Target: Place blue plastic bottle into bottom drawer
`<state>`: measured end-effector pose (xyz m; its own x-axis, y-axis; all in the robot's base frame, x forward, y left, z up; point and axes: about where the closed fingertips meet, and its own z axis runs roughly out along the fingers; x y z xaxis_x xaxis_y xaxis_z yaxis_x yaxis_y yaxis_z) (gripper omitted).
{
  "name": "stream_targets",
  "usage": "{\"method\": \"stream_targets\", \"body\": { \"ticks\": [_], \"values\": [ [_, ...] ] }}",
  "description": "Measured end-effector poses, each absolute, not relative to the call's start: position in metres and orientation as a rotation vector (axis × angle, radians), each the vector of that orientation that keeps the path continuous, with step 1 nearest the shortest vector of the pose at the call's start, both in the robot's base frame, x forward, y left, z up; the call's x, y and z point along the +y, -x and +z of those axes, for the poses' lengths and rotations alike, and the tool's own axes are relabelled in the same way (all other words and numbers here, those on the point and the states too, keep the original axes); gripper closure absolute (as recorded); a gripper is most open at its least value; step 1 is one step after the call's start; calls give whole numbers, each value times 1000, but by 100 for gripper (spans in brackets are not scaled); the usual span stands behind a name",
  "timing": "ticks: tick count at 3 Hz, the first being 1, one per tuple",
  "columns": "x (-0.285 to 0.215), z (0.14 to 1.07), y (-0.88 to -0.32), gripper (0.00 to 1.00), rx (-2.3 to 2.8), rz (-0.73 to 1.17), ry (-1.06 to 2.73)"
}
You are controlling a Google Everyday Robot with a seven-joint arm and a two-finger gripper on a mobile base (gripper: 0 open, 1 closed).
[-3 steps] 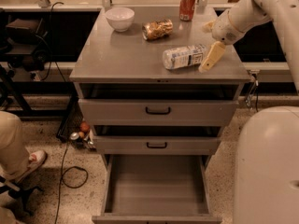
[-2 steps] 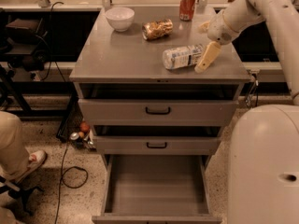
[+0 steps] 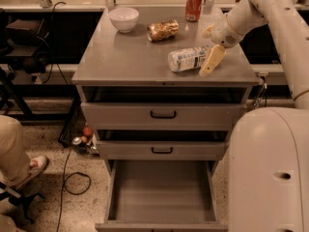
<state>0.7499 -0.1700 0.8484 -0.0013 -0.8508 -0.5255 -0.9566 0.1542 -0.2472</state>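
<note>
Reach nearly at the grasp
The bottom drawer [image 3: 161, 192] stands open below the bench [image 3: 125, 62]. On the bench's right side the blue plastic bottle [image 3: 188, 58] lies flat. The gripper [image 3: 211, 47] has edged onto its cap end, jaws spread and holding nothing.

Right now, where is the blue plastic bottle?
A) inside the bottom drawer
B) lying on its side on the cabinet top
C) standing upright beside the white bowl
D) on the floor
B: the blue plastic bottle lies on its side on the cabinet top, with the tool at the end of it toward the picture's right; the bottom drawer stands open without it.
</note>
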Motion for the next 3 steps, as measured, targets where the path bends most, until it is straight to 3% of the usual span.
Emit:
{"method": "stream_targets", "body": {
  "ticks": [3],
  "values": [
    [-175,849,-747,72,1886,271,1689]
  ]
}}
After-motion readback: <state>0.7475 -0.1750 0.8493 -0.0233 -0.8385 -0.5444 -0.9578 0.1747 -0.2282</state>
